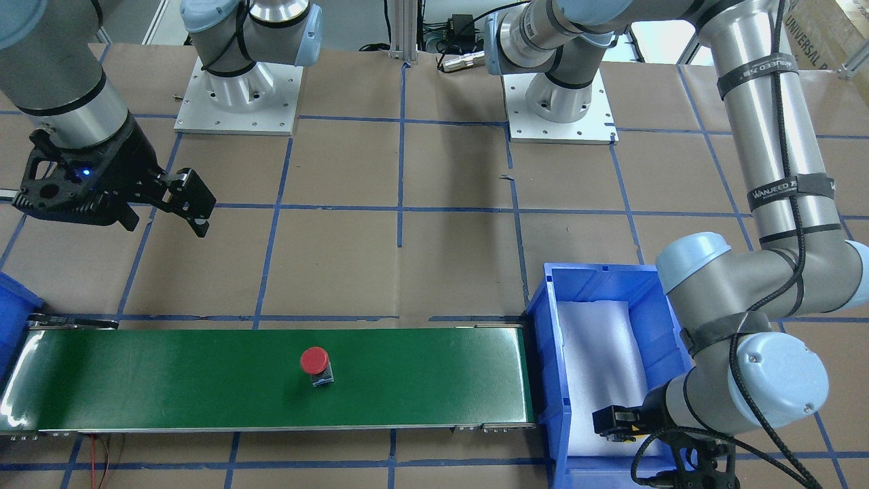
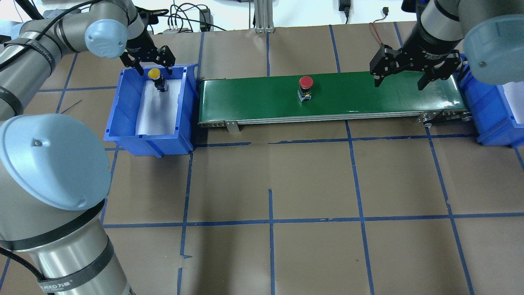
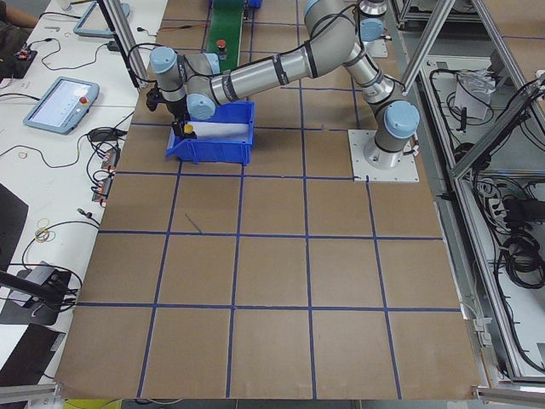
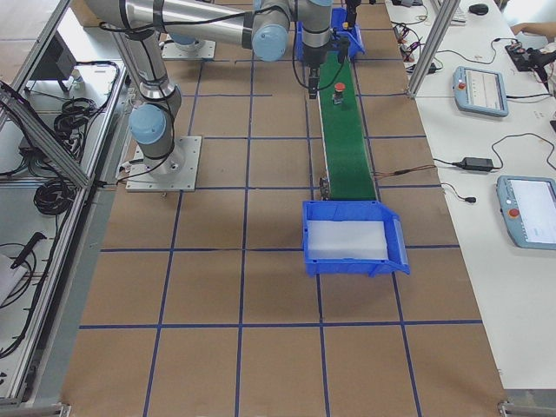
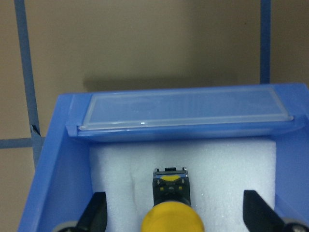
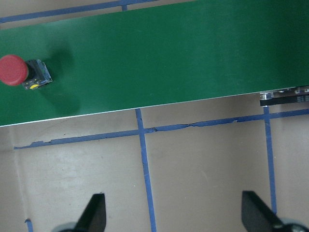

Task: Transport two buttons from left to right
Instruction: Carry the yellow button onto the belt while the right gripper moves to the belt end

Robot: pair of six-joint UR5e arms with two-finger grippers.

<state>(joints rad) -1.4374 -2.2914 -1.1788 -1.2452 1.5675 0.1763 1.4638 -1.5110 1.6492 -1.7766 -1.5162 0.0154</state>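
The yellow button (image 2: pixel 154 73) stands on white foam at the far end of the left blue bin (image 2: pixel 123 106). My left gripper (image 2: pixel 152 64) is open just above it. In the left wrist view the fingers (image 5: pixel 96 213) stand either side of the yellow button (image 5: pixel 172 220) without touching it. The red button (image 2: pixel 305 82) lies near the middle of the green conveyor belt (image 2: pixel 368 94), and also shows in the front view (image 1: pixel 314 360). My right gripper (image 2: pixel 399 84) is open and empty above the table beside the belt. In the right wrist view the red button (image 6: pixel 12 70) sits at the far left.
A second blue bin (image 2: pixel 491 110) with white foam stands at the belt's right end, and shows nothing on its foam in the right side view (image 4: pixel 352 261). Brown paper with blue tape lines covers the table. Both arm bases (image 1: pixel 237 95) stand at the robot's side.
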